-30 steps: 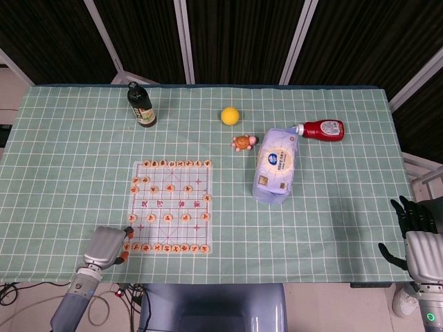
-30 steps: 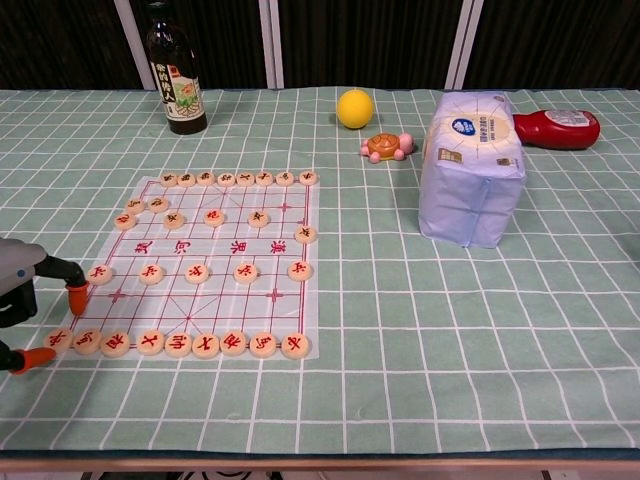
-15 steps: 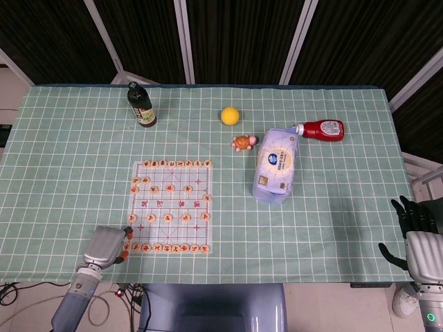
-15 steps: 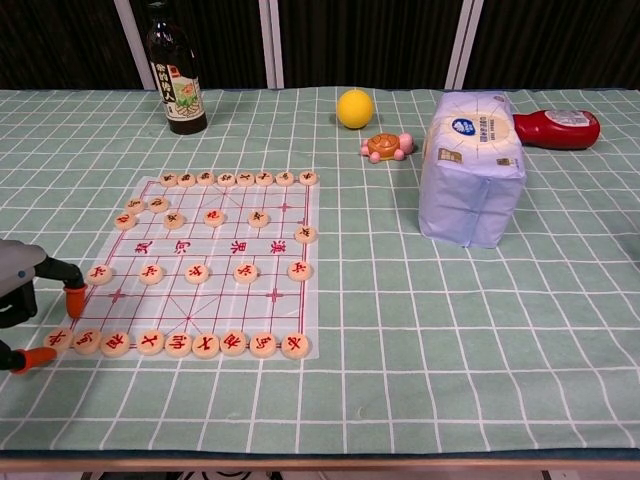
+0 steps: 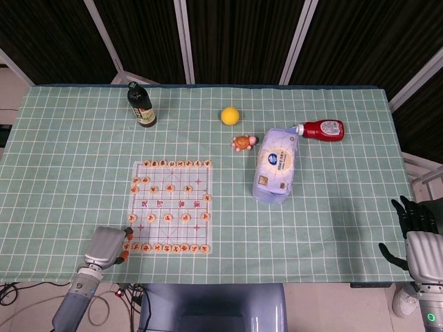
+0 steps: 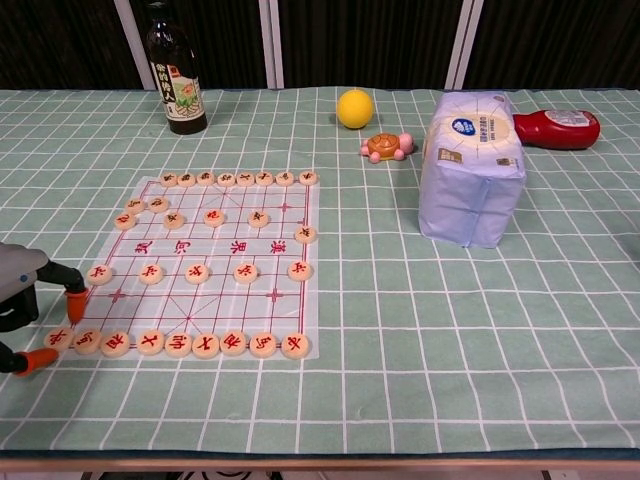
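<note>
Green checkered cloth covers the whole table [image 5: 332,207], with dark curtains behind it, and we count one of nearly everything on top: one dark glass bottle [image 5: 142,105] at the back left, one yellow ball [image 5: 230,115], one little toy turtle [image 5: 241,142] just in front of the ball, one pack of tissues [image 5: 276,164] in pale blue wrap lying to the right of the turtle, and one red ketchup bottle [image 5: 322,129] on its side just past the pack's far end. Nearer us sits one xiangqi board [image 6: 215,262], a thin printed sheet, with round wooden xiangqi pieces [image 6: 197,271] on it. From the chest view we make out nine along the near row, eight along the far row, and roughly a dozen scattered between, though the small ones are hard to tally for sure. Our left hand [image 5: 105,246] is at the board's near left corner, with orange-tipped fingers [image 6: 76,302] closing around the leftmost piece of the near row, and we can't tell whether they actually touch it yet. Our right hand [image 5: 417,235] sits off the table's right edge, well apart from everything, dark fingers fanned out and holding nothing.
</note>
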Motion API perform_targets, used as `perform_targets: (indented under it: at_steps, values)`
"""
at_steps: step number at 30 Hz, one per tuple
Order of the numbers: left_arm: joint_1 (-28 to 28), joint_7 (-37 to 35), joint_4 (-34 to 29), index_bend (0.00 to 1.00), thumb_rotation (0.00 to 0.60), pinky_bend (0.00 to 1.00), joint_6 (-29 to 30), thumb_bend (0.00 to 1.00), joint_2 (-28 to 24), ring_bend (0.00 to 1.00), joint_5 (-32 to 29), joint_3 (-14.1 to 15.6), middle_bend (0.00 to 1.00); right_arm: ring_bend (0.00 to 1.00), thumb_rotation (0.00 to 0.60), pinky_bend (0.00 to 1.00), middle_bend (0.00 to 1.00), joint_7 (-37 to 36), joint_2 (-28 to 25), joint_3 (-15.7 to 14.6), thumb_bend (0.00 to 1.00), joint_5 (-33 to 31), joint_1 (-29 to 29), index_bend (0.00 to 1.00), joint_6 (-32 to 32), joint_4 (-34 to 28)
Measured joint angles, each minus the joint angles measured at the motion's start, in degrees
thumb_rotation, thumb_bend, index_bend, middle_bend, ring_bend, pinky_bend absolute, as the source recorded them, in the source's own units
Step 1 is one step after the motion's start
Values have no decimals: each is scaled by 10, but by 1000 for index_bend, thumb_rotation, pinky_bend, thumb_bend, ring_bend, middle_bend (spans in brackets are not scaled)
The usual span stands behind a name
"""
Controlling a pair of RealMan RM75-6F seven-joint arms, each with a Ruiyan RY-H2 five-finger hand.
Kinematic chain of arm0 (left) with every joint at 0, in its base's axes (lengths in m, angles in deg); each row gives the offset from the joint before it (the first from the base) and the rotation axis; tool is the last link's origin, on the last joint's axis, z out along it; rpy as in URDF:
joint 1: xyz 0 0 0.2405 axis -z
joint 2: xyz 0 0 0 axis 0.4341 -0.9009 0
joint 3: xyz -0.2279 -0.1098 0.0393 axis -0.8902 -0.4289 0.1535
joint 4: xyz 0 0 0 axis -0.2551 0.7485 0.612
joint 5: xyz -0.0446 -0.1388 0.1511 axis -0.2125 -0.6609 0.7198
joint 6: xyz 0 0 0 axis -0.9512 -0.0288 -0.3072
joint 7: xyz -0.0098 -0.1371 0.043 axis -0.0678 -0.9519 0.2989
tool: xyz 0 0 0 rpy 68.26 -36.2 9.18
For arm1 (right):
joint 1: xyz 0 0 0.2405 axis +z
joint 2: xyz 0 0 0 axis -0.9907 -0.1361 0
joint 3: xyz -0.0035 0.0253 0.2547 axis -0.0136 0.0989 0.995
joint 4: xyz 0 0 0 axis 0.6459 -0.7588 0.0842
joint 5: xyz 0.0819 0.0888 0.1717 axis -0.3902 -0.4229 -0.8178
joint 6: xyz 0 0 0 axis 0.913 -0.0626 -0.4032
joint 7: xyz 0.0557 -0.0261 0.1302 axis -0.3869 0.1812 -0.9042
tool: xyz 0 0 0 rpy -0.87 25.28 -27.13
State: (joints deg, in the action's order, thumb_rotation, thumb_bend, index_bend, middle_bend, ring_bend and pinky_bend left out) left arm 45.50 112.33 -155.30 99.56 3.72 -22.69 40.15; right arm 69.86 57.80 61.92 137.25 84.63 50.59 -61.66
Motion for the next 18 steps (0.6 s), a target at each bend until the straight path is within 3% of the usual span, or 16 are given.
perform_targets:
  at_steps: [18]
  values:
    - [4, -8, -16, 491, 600, 993, 10, 288, -6, 986, 10, 1, 1000, 0, 600, 0, 0, -1, 0, 0, 292, 1, -1, 0, 1, 0]
